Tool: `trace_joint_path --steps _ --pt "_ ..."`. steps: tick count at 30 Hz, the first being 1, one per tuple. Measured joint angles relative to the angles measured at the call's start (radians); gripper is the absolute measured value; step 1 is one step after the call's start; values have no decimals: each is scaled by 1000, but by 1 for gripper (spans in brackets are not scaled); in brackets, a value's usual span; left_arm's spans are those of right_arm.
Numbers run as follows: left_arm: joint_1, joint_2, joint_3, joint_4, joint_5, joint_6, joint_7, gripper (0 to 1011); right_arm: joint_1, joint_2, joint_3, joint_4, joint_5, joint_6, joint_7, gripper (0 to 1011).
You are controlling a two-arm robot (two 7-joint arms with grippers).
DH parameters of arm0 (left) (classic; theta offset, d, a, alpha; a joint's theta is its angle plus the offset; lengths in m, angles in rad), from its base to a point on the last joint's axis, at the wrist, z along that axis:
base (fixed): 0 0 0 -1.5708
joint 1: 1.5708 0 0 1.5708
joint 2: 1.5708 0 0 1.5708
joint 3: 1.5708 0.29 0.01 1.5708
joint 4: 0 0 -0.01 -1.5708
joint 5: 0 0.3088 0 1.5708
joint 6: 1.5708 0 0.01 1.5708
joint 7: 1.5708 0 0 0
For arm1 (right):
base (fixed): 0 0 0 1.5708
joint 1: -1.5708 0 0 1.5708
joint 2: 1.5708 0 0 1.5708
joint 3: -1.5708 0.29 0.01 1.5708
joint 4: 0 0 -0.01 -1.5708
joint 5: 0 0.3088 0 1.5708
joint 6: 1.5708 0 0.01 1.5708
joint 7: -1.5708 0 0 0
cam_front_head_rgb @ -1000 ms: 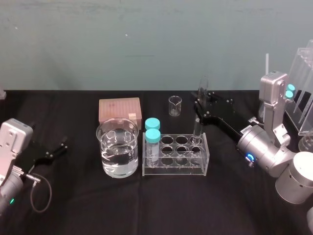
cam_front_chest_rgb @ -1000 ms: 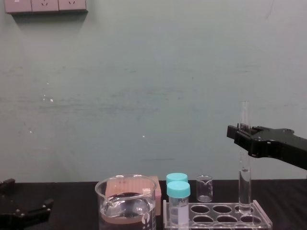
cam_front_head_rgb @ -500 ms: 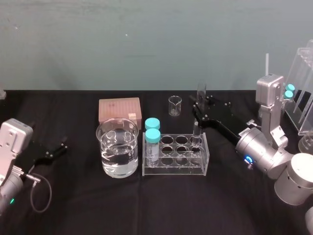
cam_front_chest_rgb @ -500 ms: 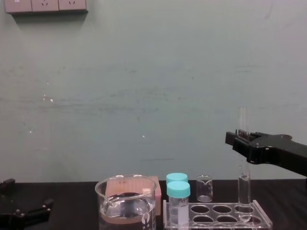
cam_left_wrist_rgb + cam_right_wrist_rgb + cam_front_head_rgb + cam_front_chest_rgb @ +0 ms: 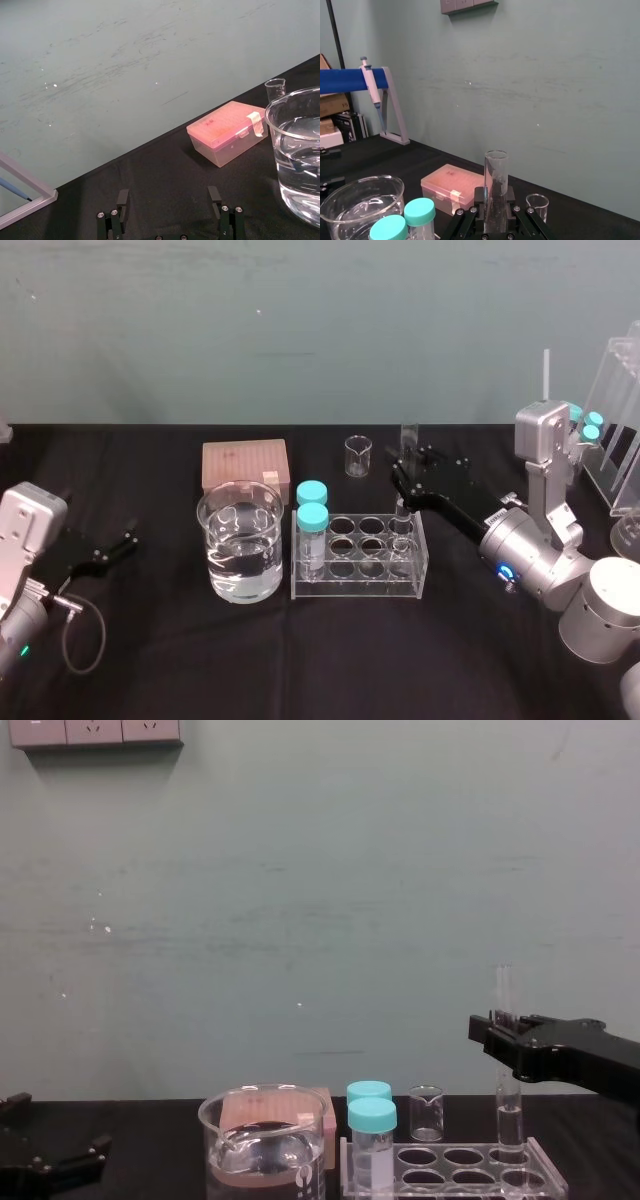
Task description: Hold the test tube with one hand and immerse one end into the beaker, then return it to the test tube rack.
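The test tube [image 5: 509, 1115] is a long, thin cylinder of clear glass, far taller than the two short teal-capped vials [image 5: 372, 1140]. It stands upright with its long axis vertical, open mouth up and lower end down inside a hole in the far row at the right end of the test tube rack [image 5: 357, 590]. I cannot tell whether its tip rests on the rack's base.

The right gripper [image 5: 503, 1032], matte black, reaches in level from the right on a black forearm with a silver cylindrical joint. Its jaws are closed on the tube in its upper third, and a short length of glass stands free above them.

The rack is a low block of clear acrylic with rows of round holes. The vials stand in its left end column.

Just left of the rack stands the beaker [image 5: 240, 540], wide, clear and round-walled, with a pouring lip and clear liquid filling more than half of it. A frosted pink plastic box [image 5: 245, 462] lies behind it. A tiny clear beaker [image 5: 357, 455] stands behind the rack, apart from it.

Everything sits on a black cloth table [image 5: 300, 660] before a scuffed pale green wall.

The left gripper [image 5: 168, 210] rests low at the table's left edge, well apart from the glassware, its jaws spread with nothing between them
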Motion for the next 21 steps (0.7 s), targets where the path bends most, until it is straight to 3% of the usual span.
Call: trace_joint_path --steps 21 --pt "0 0 0 0 0 0 0 1000 12 -16 -8 40 -7 20 0 230"
